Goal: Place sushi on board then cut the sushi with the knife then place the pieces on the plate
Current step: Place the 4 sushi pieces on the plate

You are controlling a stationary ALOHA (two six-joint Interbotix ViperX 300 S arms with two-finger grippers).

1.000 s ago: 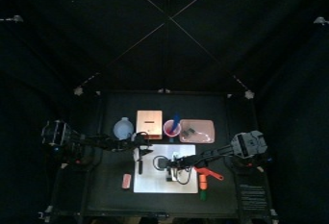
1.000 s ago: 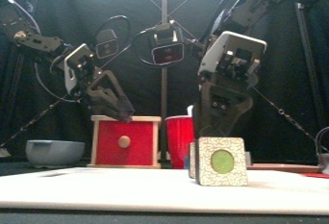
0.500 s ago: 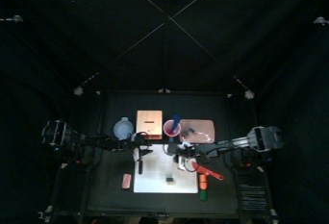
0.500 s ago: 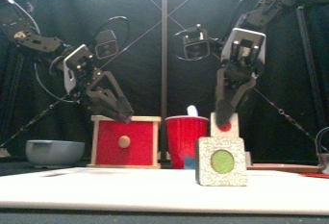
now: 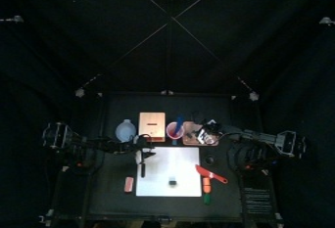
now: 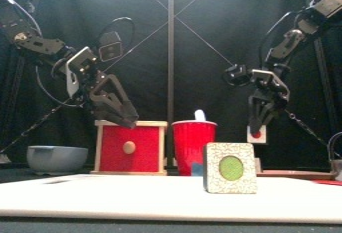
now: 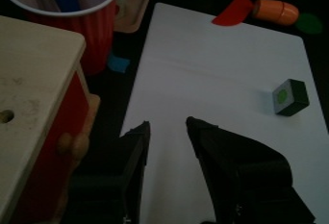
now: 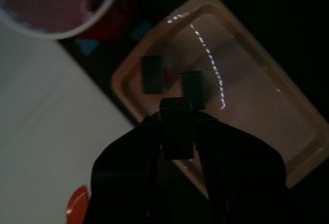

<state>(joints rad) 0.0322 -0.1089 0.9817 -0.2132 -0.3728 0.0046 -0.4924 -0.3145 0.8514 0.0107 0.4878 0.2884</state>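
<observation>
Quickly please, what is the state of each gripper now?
Left gripper: open, holding nothing.
Right gripper: closed on a dark green toy sushi piece.

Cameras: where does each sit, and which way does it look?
Top view: high above, looking down at the white cutting board; both arms reach in.
Front view: table's front edge, looking level at the sushi piece; left end effector and right end effector above.
Left wrist view: on left arm, facing the board; open end effector shows.
Right wrist view: on right arm, facing the pink tray; end effector shows.
Shared: top, front, left wrist show the sushi piece.
</observation>
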